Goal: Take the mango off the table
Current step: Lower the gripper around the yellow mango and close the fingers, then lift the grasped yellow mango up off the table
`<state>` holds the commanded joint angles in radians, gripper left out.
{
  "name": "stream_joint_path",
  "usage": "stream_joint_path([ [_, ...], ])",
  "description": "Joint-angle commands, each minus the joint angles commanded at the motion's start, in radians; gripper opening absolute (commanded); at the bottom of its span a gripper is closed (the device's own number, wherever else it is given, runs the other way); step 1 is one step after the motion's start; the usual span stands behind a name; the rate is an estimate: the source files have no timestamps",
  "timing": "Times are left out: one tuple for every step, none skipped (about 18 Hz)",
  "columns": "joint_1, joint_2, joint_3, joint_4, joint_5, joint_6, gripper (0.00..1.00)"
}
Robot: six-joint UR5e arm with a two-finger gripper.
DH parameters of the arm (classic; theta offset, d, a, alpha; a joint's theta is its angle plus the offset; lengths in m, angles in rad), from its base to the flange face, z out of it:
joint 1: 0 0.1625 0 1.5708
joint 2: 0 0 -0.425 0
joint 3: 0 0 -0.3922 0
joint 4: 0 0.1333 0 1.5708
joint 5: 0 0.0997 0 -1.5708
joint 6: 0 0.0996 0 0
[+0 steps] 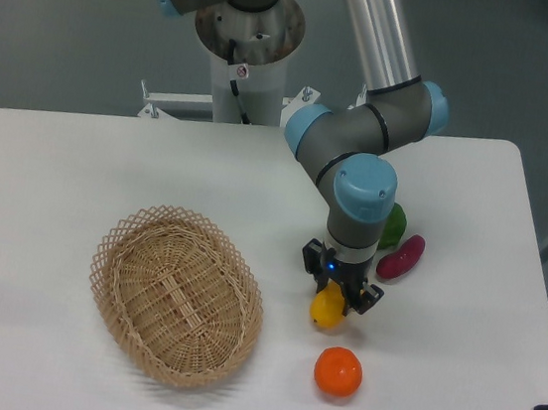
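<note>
The mango [324, 311] is a glossy yellow oblong fruit on the white table [79, 161], right of centre near the front. My gripper [334, 300] points straight down over it. Its black fingers sit against the mango's two sides, and the gripper body hides the top of the fruit. The mango's lower end shows below the fingers and looks to be at table level.
A round orange [338, 371] lies just in front of the mango. A purple oblong vegetable [401, 257] and a green item [393, 225] lie behind and to the right. An oval wicker basket [175, 293] stands to the left. The table's right edge is close.
</note>
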<state>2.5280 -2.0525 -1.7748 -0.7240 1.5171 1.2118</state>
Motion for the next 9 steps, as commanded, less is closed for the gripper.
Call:
stream_joint_path([
  [0.000, 0.002, 0.002, 0.000, -0.002, -0.001, 0.47],
  [0.000, 0.003, 0.003, 0.000, -0.002, -0.003, 0.46],
  [0.000, 0.006, 0.003, 0.000, -0.002, 0.000, 0.46],
  [0.000, 0.011, 0.003, 0.000, -0.002, 0.003, 0.46],
  [0.002, 0.020, 0.005, -0.002, -0.005, 0.002, 0.46],
  [0.002, 0.031, 0.008, -0.002, -0.008, -0.003, 0.46],
  [0.003, 0.046, 0.011, -0.003, -0.011, -0.005, 0.46],
  [0.005, 0.067, 0.012, -0.003, -0.020, -0.006, 0.46],
  [0.008, 0.089, 0.011, -0.005, -0.041, -0.006, 0.46],
])
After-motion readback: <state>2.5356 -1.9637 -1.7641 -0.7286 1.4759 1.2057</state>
